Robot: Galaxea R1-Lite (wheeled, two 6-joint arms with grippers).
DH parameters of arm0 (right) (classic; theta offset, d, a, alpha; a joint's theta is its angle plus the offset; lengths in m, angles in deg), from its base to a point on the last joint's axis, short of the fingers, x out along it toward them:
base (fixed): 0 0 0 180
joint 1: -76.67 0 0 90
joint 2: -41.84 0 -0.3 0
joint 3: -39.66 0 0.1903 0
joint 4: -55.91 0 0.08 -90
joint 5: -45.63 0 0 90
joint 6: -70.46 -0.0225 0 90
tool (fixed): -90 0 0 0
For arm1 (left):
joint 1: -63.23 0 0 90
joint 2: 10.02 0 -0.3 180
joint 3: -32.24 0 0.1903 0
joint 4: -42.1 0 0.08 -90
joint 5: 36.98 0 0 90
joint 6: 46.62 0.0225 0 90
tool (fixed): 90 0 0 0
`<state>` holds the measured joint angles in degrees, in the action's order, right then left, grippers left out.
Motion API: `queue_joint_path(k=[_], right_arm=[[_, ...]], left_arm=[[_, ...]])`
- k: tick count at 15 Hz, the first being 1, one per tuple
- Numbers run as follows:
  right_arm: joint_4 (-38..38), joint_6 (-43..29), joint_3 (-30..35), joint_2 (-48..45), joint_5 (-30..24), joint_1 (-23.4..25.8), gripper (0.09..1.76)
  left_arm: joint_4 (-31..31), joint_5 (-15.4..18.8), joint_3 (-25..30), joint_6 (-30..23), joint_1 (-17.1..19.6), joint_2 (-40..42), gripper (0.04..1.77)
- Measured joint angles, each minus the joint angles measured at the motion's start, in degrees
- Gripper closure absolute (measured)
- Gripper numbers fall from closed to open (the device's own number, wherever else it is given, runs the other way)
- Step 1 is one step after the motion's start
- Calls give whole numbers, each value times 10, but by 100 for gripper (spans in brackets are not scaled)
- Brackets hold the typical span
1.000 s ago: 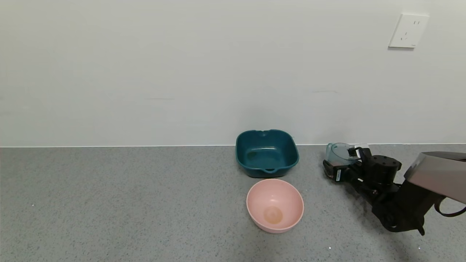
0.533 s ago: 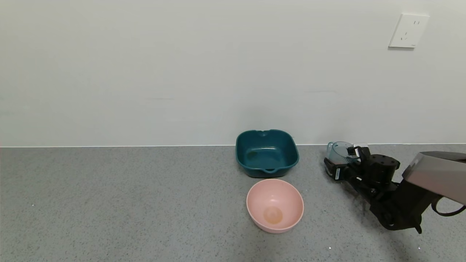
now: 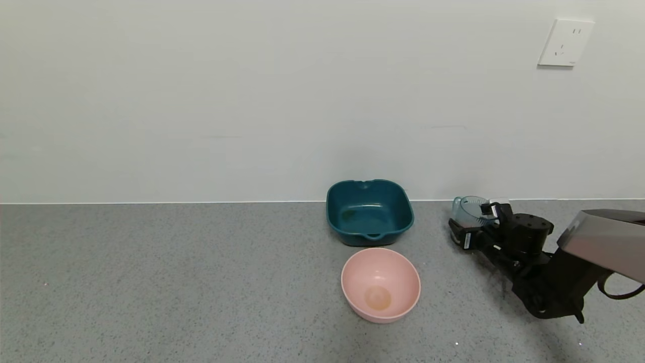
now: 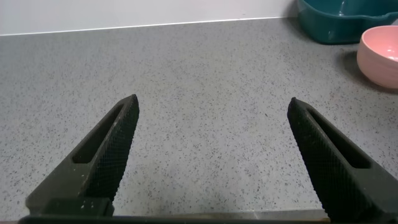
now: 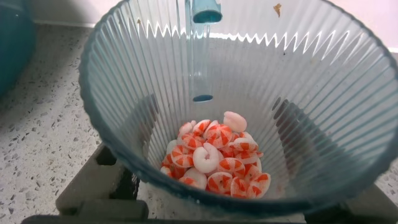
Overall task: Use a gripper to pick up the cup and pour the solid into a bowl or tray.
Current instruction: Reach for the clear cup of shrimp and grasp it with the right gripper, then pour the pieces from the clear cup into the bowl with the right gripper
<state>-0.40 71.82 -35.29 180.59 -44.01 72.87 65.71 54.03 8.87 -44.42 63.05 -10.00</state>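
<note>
The cup, translucent blue-green and ribbed, stands upright on the grey counter at the right, near the wall. My right gripper is shut on the cup, one finger on each side of it. In the right wrist view the fingers show as dark shapes through the cup walls. The solid, orange-red and white round pieces, lies heaped in its bottom. The dark teal dish sits to the cup's left, against the wall. My left gripper is open over bare counter, out of the head view.
A round pink bowl sits just in front of the teal dish. A wall runs close behind the cup and dish, with a socket high on the right. The left wrist view catches the teal dish and pink bowl.
My right gripper's fingers have closed in on the cup, and the cup has shifted slightly with them. The bowls have not moved.
</note>
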Motion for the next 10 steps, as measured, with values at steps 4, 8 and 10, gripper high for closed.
queue_joint_path(k=[4,8,10], right_arm=[[0,0,0,-4,0,0,47],[26,1,-1,-16,0,0,47],[47,2,-5,-30,0,-1,47]], left_arm=[[0,0,0,0,0,0,9],[0,-1,0,0,0,0,9],[0,0,0,0,0,0,9]])
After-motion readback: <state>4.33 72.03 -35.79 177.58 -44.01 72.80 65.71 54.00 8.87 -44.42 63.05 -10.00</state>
